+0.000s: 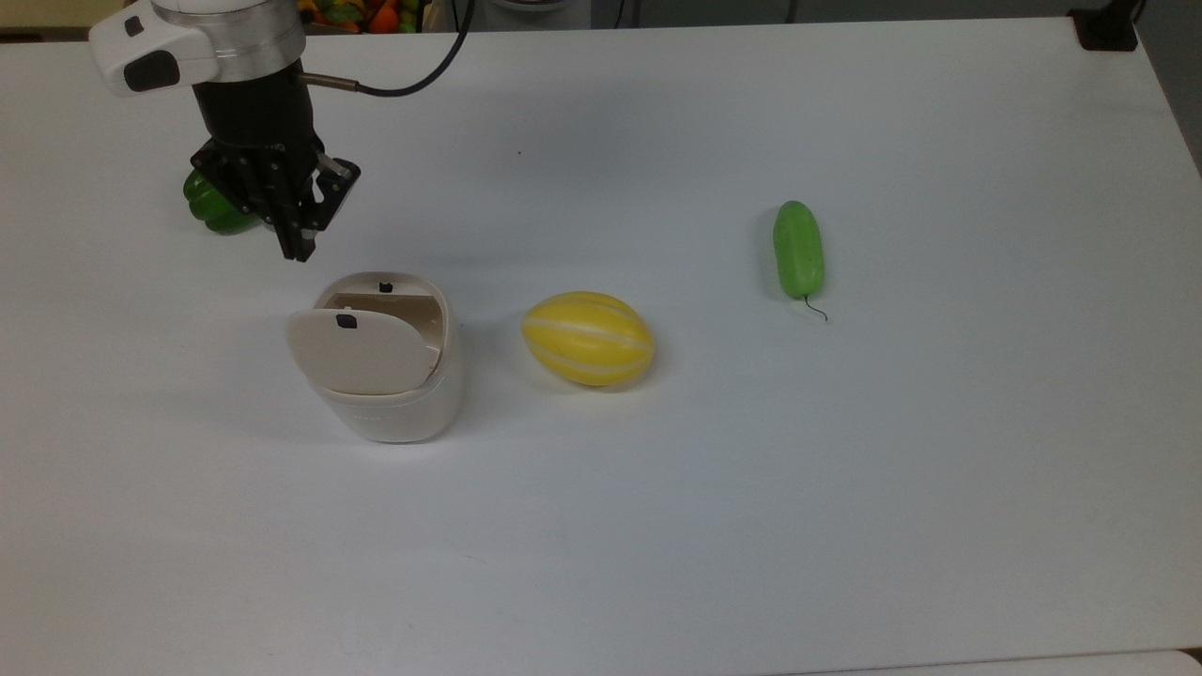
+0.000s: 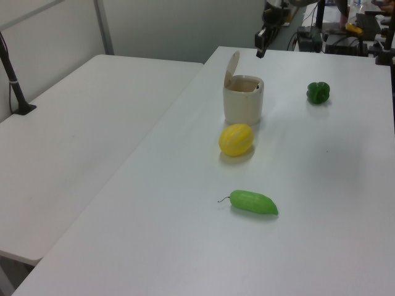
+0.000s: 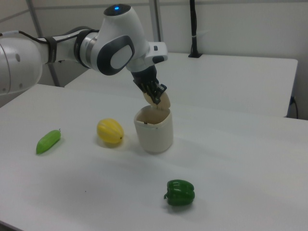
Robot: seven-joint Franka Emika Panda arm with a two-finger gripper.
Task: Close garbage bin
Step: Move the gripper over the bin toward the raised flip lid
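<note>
The cream-white garbage bin [image 1: 399, 408] stands at the top view's left of centre, its beige lid [image 1: 357, 352] hinged up and the mouth uncovered. The lid [image 2: 231, 66] stands nearly upright in the left view, on the bin [image 2: 242, 102]. My black gripper [image 1: 300, 242] hangs shut and holding nothing, just up and left of the bin's rim in the top view. In the right view the gripper [image 3: 155, 98] is above the bin [image 3: 154, 131], overlapping the raised lid [image 3: 165, 102]. The gripper [image 2: 260, 49] hangs above and right of the lid in the left view.
A yellow melon [image 1: 587, 338] lies just right of the bin in the top view, and a green cucumber [image 1: 798, 249] farther right. A green pepper [image 1: 208, 208] sits partly under my arm. The white table [image 1: 751, 526] has wide bare room toward the top view's bottom.
</note>
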